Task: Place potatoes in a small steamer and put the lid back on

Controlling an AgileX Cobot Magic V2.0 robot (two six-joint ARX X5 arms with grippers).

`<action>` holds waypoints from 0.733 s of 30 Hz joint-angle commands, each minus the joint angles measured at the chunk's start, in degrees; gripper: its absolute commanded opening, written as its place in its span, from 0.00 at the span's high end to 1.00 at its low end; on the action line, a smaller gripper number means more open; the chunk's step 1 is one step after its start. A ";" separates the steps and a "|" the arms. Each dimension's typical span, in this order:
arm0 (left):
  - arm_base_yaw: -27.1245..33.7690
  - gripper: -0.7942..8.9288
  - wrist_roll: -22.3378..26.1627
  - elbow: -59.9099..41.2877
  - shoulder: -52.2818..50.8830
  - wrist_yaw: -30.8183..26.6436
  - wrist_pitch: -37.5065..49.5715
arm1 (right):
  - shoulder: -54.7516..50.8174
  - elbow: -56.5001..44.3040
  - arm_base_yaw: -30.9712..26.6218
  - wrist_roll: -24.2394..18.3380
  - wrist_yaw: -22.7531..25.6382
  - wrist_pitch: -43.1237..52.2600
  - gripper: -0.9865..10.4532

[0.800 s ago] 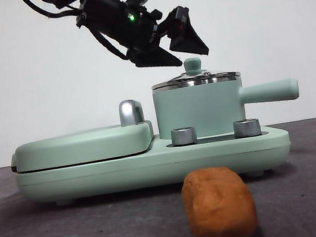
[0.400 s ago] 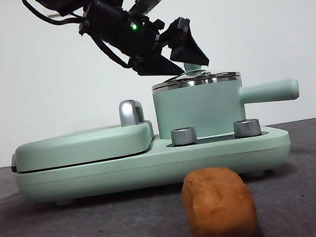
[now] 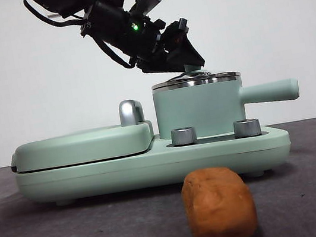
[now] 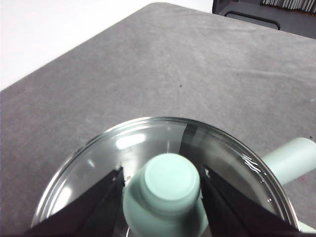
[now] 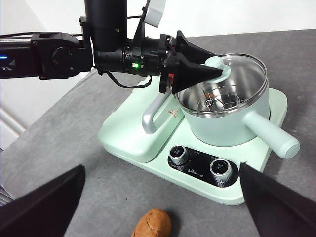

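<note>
The mint-green small steamer [image 3: 198, 109] stands on its base with the lid [image 3: 195, 80] resting on it. My left gripper [image 3: 194, 64] reaches down from the upper left, and its jaws are closing on both sides of the lid's mint-green knob [image 4: 170, 182]. The right wrist view also shows the left gripper [image 5: 215, 69] at the knob over the steamer [image 5: 227, 123]. The orange-brown potato [image 3: 218, 205] lies on the grey table in front of the base, also seen in the right wrist view [image 5: 152, 224]. My right gripper [image 5: 162, 168] is open and empty, high above the table's near side.
The steamer's straight handle [image 3: 268, 92] sticks out to the right. A closed flat mint-green grill plate [image 3: 81, 145] with a steel handle [image 3: 130, 112] fills the left of the base [image 3: 153, 164]. Two steel dials [image 3: 183, 136] sit on the base's front.
My left gripper has come down from just above the lid onto the knob, and its jaws are closing around it. The lid, steamer and potato have not moved.
</note>
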 commanded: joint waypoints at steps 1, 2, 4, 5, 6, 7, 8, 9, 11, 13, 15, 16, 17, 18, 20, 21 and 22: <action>-0.46 0.71 0.42 1.55 1.46 0.04 0.70 | 0.37 0.79 0.02 0.66 -0.02 0.15 0.48; -0.46 0.74 0.39 1.55 1.46 0.04 0.66 | 0.37 0.79 0.02 1.03 -0.02 0.15 0.48; -0.46 0.79 0.42 1.55 1.46 0.04 0.61 | 0.37 0.79 0.02 1.27 -0.02 0.15 0.48; -0.46 0.80 0.42 1.55 1.46 0.04 0.61 | 0.37 0.79 0.02 1.27 -0.02 0.15 0.48; -0.46 0.80 0.39 1.55 1.46 0.04 0.59 | 0.37 0.79 0.02 1.27 -0.02 0.17 0.48; -0.46 0.80 0.42 1.55 1.46 0.04 0.55 | 0.35 0.79 0.02 1.27 -0.02 0.17 0.48; -0.46 0.80 0.39 1.55 1.46 0.04 0.52 | 0.37 0.79 0.02 1.27 -0.02 0.17 0.48; -0.46 0.80 0.39 1.55 1.46 0.04 0.55 | 0.35 0.79 0.02 1.27 -0.02 0.17 0.48; -0.44 0.80 0.39 1.62 1.46 0.04 0.74 | 0.37 0.79 0.02 1.53 0.04 0.20 0.48; -0.44 0.80 0.28 2.25 1.11 0.04 0.52 | 0.37 0.79 0.02 3.10 0.02 0.37 0.48; -0.42 0.80 0.09 2.99 0.42 0.04 0.50 | 0.44 0.81 0.02 4.61 -0.04 0.59 0.48; -0.42 0.80 -0.31 3.43 -0.11 0.07 0.48 | 0.59 0.90 0.02 5.44 -0.13 0.63 0.48; -0.39 0.80 -0.79 3.91 -0.48 0.04 0.50 | 0.79 1.11 0.02 6.12 -0.13 0.55 0.48; -0.31 0.80 -1.57 4.52 -0.94 0.04 0.35 | 1.03 1.44 0.04 7.04 -0.13 0.42 0.48; -0.04 0.80 -3.30 5.88 -1.81 0.04 -0.57 | 2.01 2.62 0.28 8.09 -0.07 -0.48 0.48; 0.07 0.80 -4.26 6.40 -2.23 0.04 -0.96 | 2.75 3.48 0.59 8.33 0.07 -1.38 0.48; 0.13 0.80 -4.52 6.82 -2.86 0.04 -1.75 | 3.61 4.39 1.03 8.37 0.33 -2.32 0.48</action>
